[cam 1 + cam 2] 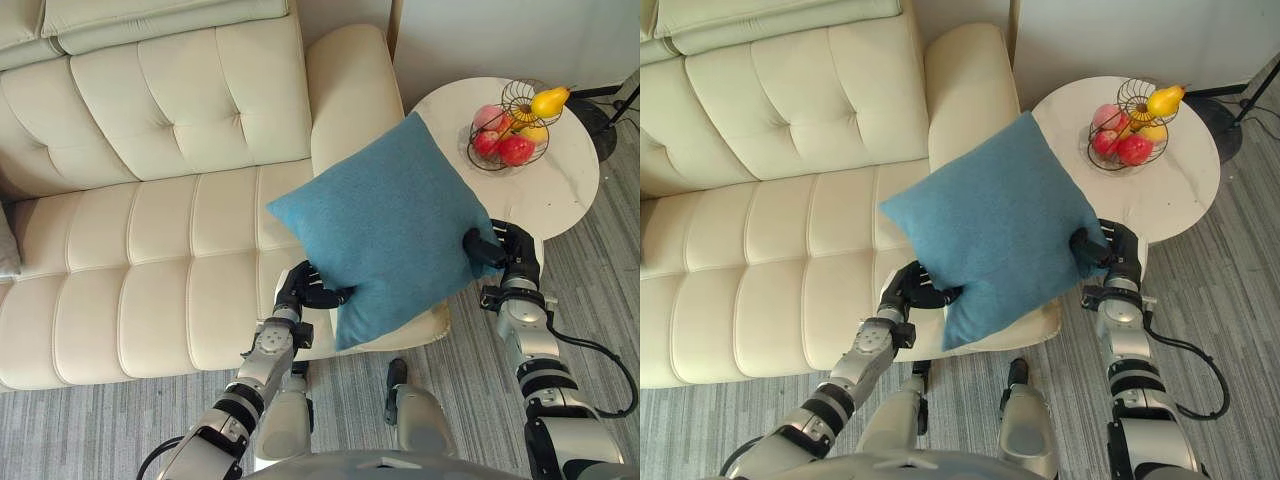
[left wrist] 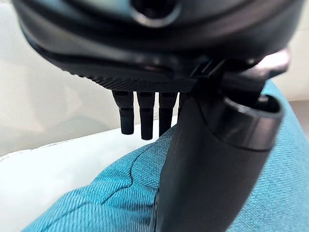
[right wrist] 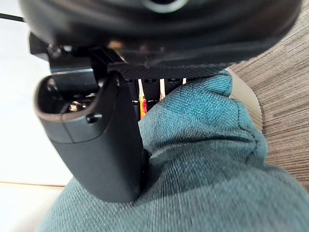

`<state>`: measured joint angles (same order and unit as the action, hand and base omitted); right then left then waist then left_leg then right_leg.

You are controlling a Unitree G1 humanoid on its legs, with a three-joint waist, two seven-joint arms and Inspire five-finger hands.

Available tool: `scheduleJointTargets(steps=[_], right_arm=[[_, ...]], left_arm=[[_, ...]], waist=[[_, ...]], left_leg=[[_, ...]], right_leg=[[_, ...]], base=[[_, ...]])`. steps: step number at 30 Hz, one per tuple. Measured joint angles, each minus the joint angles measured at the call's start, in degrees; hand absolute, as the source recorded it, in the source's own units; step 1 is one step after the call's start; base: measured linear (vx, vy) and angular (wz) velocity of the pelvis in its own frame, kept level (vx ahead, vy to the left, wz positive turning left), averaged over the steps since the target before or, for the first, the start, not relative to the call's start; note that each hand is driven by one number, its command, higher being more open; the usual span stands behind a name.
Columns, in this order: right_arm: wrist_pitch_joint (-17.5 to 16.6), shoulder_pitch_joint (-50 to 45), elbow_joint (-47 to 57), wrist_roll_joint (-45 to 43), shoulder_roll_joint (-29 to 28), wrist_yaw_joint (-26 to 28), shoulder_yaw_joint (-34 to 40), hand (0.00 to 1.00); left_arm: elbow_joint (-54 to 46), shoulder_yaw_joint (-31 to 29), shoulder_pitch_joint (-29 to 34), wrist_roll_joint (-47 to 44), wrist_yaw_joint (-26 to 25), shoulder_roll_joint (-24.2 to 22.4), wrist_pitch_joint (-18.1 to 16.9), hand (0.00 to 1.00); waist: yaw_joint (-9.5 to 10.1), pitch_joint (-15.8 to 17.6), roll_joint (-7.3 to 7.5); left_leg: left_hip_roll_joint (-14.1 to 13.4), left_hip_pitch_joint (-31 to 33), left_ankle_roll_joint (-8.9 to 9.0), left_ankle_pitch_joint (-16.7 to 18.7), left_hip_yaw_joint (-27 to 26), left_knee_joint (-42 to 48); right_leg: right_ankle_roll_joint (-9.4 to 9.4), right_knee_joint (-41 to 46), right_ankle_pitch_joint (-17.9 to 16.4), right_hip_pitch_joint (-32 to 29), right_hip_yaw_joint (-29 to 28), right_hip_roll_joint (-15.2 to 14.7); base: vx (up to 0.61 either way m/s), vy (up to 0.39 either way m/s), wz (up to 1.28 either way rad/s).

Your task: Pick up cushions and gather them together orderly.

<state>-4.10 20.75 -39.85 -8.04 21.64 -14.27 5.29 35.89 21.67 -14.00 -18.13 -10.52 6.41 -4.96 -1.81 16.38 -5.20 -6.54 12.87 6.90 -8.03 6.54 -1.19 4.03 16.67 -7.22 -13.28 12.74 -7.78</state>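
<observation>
Just behind the blue cushion — sofa armrest, round table, fruit basket

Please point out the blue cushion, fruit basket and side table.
blue cushion [image 1: 390, 225]: left eye view, face centre.
fruit basket [image 1: 515, 90]: left eye view, wire rim.
side table [image 1: 560, 192]: left eye view, bare top.

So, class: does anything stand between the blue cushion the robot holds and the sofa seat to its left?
Nothing visible does. The left hand and right hand pinch the blue cushion at opposite sides, above the right end of the sofa seat; the seat leftward shows a grey cushion lying at its far left.
</observation>
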Motion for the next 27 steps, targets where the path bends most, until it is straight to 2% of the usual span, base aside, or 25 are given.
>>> scheduleJointTargets(steps=[6, 13, 20, 25, 27], right_arm=[[-2.01, -3.95, 1.53, -2.30, -0.30, -0.16, 0.10, 0.00], [-2.32, -12.98, 8.40, -2.30, -5.84, 0.04, 0.09, 0.00], [-1.59, -25.96, 21.73, -2.15, -12.21, 1.45, -0.28, 0.00], [-1.54, -32.09, 30.97, -2.01, -13.39, 2.15, -0.48, 0.00], [-1.55, -34.65, 34.56, -2.02, -14.06, 2.17, -1.91, 0.00]], left_arm=[[-1.14, -0.21, 0.46, -0.54, -2.09, 0.32, 0.00, 0.00], [-5.72, -0.62, 3.66, -0.25, -2.84, 2.25, 0.01, 0.00], [-16.21, -2.80, 15.33, 0.84, -1.75, 3.60, 0.48, 0.00], [-22.09, -3.14, 21.26, 0.84, -1.74, 3.53, 0.73, 0.00], [-25.27, -4.99, 24.54, 0.84, -1.61, 2.79, 0.75, 0.00]], waist=[[0.02, -0.25, 0.01], [0.11, -4.08, 0.26], [0.91, -6.98, 0.61], [1.87, -8.49, 0.63], [1.85, -9.72, 1.08]], left_leg=[[-0.11, -2.04, 0.08, -0.44, 0.07, -1.29], [-0.05, -4.77, 0.08, -0.44, 0.41, -2.39], [-0.03, -7.68, 0.09, -0.41, 0.50, -2.69], [-0.03, -8.86, -0.01, -0.15, 0.53, -2.79], [-0.06, -9.27, -0.01, -0.14, 0.49, -2.84]], right_leg=[[0.25, -1.72, 0.50, 2.31, 0.46, 0.17], [0.56, -5.40, 1.24, 6.71, 1.47, 0.49], [0.51, -7.10, 1.29, 10.54, 1.82, 0.70], [0.77, -6.71, 1.02, 11.64, 1.70, 0.78], [0.73, -6.25, 0.96, 11.80, 1.60, 0.78]], base=[[0.00, -0.001, 0.01], [0.03, -0.002, 0.06], [-0.01, -0.001, 0.03], [-0.04, 0.006, 0.03], [-0.02, 0.005, -0.01]])
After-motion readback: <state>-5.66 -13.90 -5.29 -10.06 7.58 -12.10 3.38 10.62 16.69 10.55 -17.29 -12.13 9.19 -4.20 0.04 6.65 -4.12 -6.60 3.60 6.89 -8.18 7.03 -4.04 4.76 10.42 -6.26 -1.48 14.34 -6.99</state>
